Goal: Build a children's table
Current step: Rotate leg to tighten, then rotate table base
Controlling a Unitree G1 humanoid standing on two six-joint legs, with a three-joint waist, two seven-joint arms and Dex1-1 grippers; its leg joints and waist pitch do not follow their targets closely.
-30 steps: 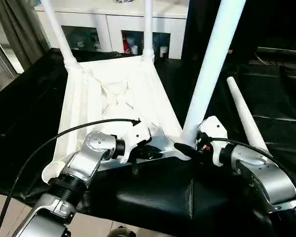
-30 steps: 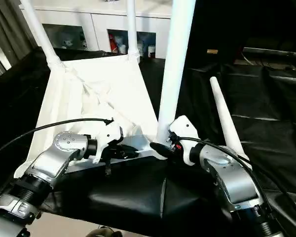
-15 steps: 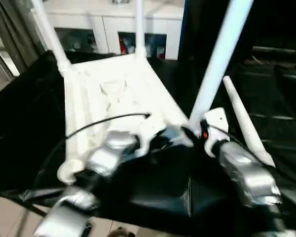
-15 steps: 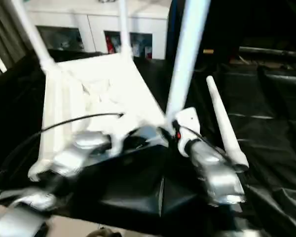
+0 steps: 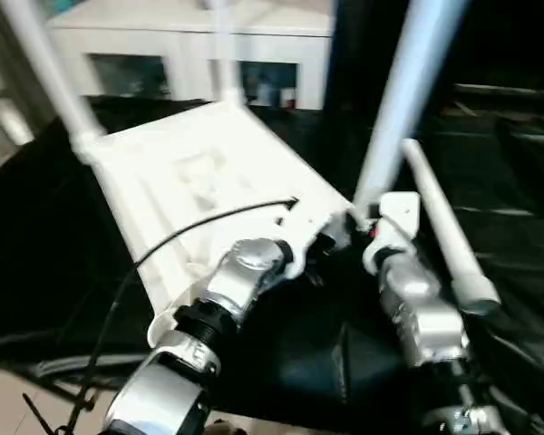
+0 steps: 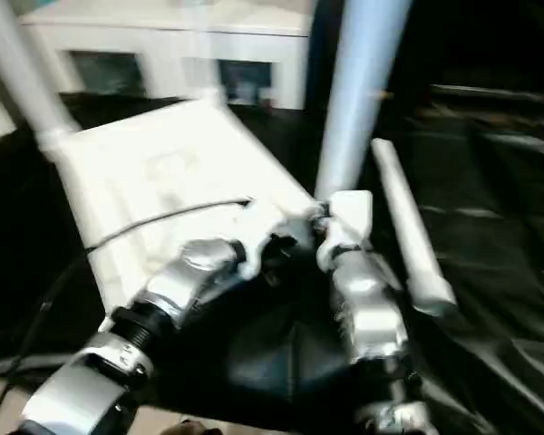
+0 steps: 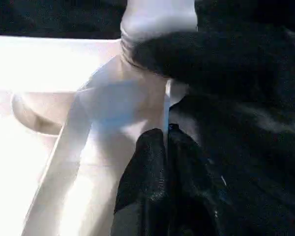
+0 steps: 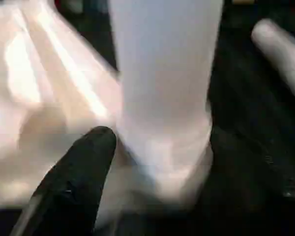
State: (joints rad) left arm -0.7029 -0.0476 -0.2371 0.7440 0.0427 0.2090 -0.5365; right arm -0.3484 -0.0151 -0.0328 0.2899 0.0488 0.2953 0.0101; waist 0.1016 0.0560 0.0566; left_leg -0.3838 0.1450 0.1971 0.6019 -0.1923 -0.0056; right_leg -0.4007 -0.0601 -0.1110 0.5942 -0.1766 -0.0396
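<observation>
The children's table lies upside down on black cloth, its white top (image 5: 199,172) ribbed side up. Two legs (image 5: 36,63) stand in the far corners. A third leg (image 5: 408,100) stands in the near right corner socket. A loose leg (image 5: 444,236) lies on the cloth to the right. My right gripper (image 8: 162,147) is open, one black finger (image 8: 88,157) on each side of the third leg's base (image 8: 162,98). My left gripper (image 7: 165,135) is shut at the table top's thin near edge (image 7: 166,103) beside that socket, and the edge runs in between its fingertips.
A white cabinet (image 5: 190,45) with glass-fronted shelves stands behind the table. Black cloth (image 5: 499,154) covers the work surface, and its near edge drops to a pale floor (image 5: 9,399) at the lower left. A black cable (image 5: 199,227) arcs over my left forearm.
The table top has turned on the cloth. My right forearm has come round from the right side to the near side of the standing leg. The left gripper stays at the table's edge.
</observation>
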